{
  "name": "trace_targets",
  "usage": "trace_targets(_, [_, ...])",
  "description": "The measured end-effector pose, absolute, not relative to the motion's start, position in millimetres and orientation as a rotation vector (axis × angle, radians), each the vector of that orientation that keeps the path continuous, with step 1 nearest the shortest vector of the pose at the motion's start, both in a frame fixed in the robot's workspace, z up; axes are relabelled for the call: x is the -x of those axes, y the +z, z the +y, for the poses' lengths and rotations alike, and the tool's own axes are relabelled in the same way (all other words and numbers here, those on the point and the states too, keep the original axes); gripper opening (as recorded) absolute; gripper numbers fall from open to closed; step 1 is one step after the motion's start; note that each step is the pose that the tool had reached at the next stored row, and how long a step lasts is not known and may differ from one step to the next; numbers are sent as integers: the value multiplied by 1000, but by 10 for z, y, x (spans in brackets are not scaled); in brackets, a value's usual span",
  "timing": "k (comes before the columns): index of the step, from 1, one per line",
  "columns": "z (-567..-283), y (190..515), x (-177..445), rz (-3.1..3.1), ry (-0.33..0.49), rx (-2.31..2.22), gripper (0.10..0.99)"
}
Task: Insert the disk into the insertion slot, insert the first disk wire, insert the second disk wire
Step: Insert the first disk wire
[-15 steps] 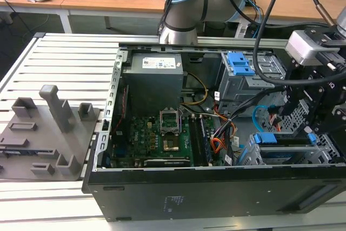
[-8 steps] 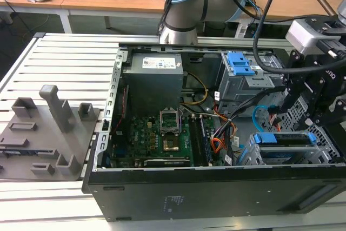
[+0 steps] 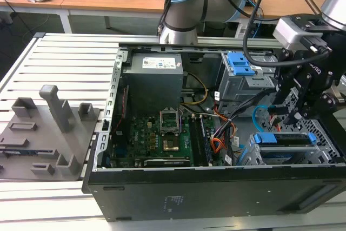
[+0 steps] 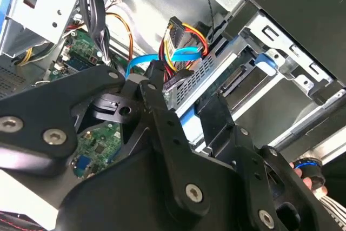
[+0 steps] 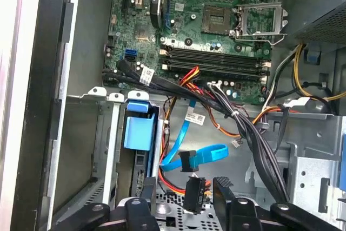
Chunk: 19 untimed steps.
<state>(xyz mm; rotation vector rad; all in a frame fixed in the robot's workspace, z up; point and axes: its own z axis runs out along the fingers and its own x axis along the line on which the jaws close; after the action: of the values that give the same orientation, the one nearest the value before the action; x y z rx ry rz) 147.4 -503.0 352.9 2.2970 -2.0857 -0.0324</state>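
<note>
Filling the insertion slot [image 5: 110, 150], the disk [image 5: 139, 132], gripper [image 5: 185, 189] straddling first disk wire [image 5: 195, 193]

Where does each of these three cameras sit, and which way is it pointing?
Exterior view: off the arm, high up, looking down into the open computer case; arm behind it, gripper at the exterior view's right.
First wrist view: on the wrist, facing past the gripper to the motherboard.
Second wrist view: on the wrist, facing along the gripper's black links to the silver drive cage.
Shared: both wrist views show the light-blue cable and the gripper.
</note>
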Motion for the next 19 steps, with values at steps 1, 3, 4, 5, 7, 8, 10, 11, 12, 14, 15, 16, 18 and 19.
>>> trace_targets(1, [-5030, 3529, -1473, -2086, -32, -2297, 541])
trace_targets(3, [-5030, 3529, -1473, -2086, -32, -2297, 541])
trace_targets(4, [-5030, 3528, -1473, -2086, -32, -2297, 529])
trace_targets(5, [-5030, 3528, -1473, -2086, -32, -2297, 396])
trace_targets(7, [-5030, 3529, -1473, -2086, -32, -2297, 396])
trace_targets(8, [-5030, 3528, -1473, -2086, -32, -2297, 337])
trace_targets(10, [-5030, 3529, -1473, -2086, -32, -2297, 220])
trace_targets(11, [-5030, 3529, -1473, -2086, -32, -2297, 169])
trace_targets(12, [-5030, 3528, -1473, -2086, -32, -2297, 169])
trace_targets(14, [-5030, 3528, -1474, -2086, -32, -2297, 169])
trace_targets(15, [-5030, 3527, -1499, -2086, -33, -2297, 169])
trace_targets(16, [-5030, 3528, -1530, -2085, -33, -2296, 169])
trace_targets(18, [-5032, 3528, -1577, -2085, -34, -2296, 169])
trace_targets(19, [-5049, 3528, -1578, -2085, -34, -2296, 169])
